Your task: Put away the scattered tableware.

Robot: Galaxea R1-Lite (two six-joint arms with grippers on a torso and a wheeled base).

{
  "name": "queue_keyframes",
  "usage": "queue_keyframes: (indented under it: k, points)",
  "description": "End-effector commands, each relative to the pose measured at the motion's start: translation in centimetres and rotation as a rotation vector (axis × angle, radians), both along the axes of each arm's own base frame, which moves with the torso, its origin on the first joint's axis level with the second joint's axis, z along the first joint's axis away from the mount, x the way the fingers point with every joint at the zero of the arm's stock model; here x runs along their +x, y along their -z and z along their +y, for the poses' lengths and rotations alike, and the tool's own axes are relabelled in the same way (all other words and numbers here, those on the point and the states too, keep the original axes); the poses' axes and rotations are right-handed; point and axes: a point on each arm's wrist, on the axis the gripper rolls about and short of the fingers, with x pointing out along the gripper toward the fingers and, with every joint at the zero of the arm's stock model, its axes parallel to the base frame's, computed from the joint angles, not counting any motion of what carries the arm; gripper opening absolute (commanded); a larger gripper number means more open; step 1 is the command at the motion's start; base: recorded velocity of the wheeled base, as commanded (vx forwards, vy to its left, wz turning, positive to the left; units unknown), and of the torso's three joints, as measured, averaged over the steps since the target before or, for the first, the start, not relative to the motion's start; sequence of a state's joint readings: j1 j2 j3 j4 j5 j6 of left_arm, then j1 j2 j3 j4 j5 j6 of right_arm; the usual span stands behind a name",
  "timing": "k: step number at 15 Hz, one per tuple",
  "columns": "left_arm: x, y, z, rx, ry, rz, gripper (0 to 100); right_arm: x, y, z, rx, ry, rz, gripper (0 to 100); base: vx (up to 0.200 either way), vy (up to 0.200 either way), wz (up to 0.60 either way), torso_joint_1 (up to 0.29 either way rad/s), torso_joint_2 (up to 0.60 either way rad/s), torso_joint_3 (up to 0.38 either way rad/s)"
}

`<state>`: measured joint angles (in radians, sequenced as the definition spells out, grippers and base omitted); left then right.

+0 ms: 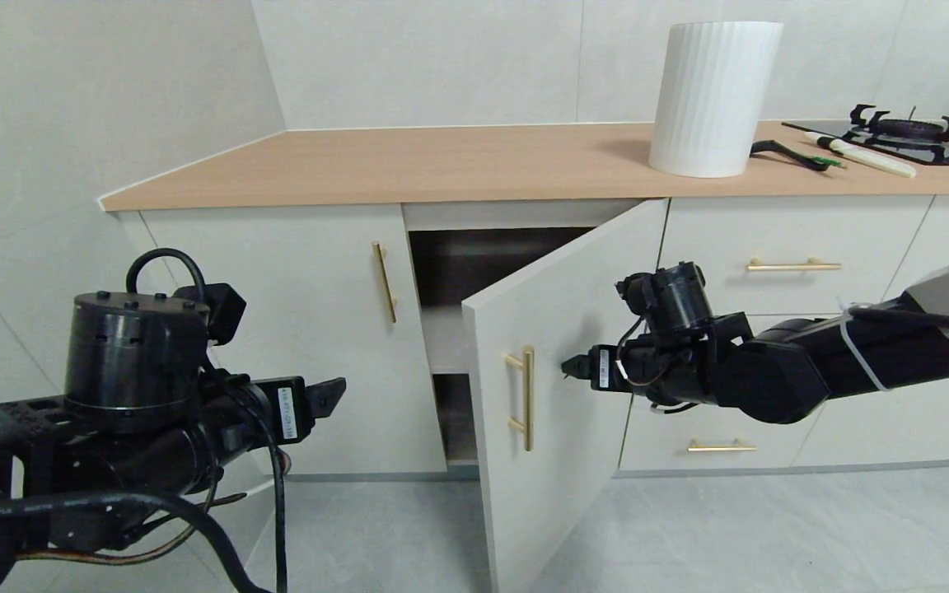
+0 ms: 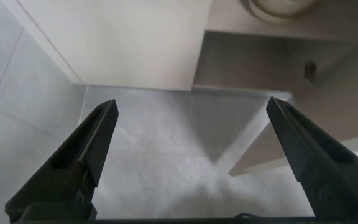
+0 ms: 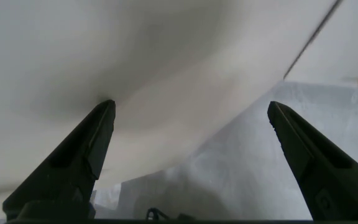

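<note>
**Ann:** What's in the head view?
**Ben:** A black-handled tool (image 1: 787,154) and a white-handled tool (image 1: 862,156) lie on the wooden counter (image 1: 441,165), beside the tall white ribbed pot (image 1: 713,99). The right gripper (image 1: 567,365) is near the open white cupboard door (image 1: 557,461).
**Ann:** Left wrist view?
**Ben:** The left gripper (image 2: 191,102) has its jaws wide apart and holds nothing.
**Ann:** Right wrist view?
**Ben:** Its jaws are wide apart too.
</note>
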<state>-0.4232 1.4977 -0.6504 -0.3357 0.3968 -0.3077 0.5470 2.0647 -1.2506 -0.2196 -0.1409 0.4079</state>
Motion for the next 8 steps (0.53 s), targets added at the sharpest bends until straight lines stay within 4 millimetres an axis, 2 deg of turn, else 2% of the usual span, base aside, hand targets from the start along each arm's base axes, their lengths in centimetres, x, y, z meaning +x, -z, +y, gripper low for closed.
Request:
queue_keyframes:
  k: [1, 4, 8]
  points:
    - [0.3, -0.2, 0.2, -0.004, -0.011, -0.008, 100, 0.0, 0.0, 0.0, 0.0, 0.0, -0.001, 100, 0.0, 0.0, 0.0, 0.0, 0.0, 0.0]
    - [0.4, -0.9, 1.0, -0.017, -0.046, -0.041, 100, 0.3, 0.4, 0.3, 0.019, 0.008, -0.003, 100, 0.0, 0.0, 0.0, 0.0, 0.0, 0.0]
    - [0.4, -1.7, 1.6, -0.027, -0.071, -0.065, 100, 1.7, 1.0, 1.1, 0.115, 0.053, -0.042, 100, 0.0, 0.0, 0.0, 0.0, 0.0, 0.0]
